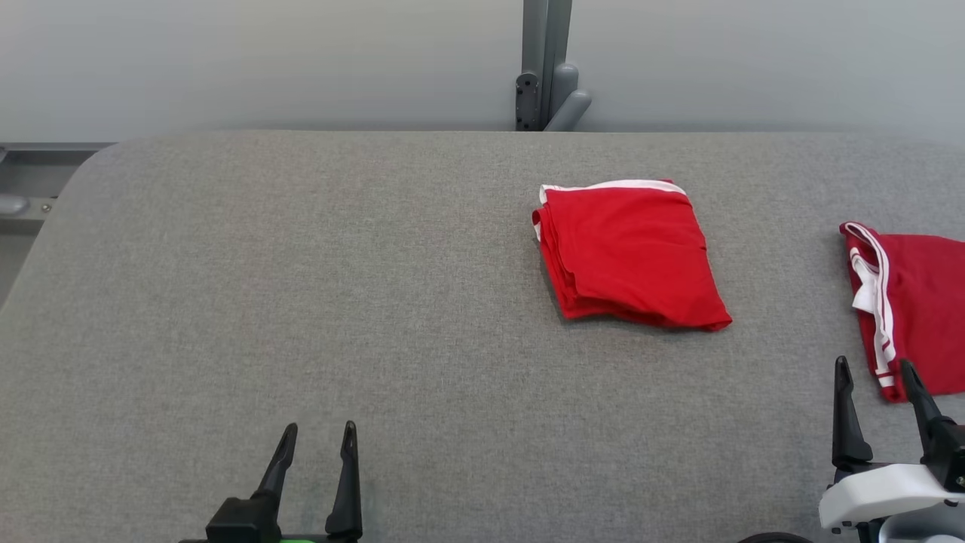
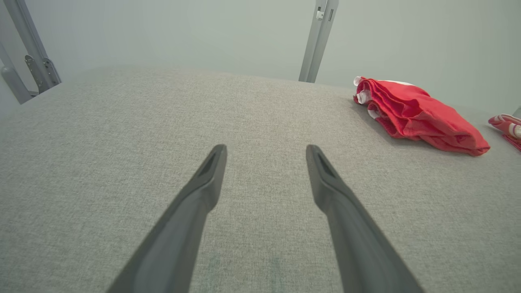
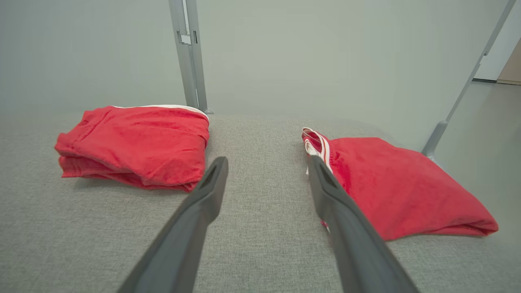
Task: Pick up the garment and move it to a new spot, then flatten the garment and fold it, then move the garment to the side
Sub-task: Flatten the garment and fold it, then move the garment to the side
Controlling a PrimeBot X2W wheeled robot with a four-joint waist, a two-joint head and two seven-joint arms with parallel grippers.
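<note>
While both end effectors hang over the near side of the desk with nothing in them, the garment lies folded in a red square a bit right of the middle, toward the far side. The left end effector has its two fingers apart and is well away from it, at the near left. The right end effector has its fingers apart too. It sits at the near right, just beside another red shirt with striped trim.

That is the first worry. The two shirts look alike, so the right end effector could grab the wrong one, or bump it toward the right edge of the desk.

The second worry is the fold. If the fingers pinch only the top layer, the rest may slide out and the square may fall open. A low, dragging move could also bunch the cloth up.
</note>
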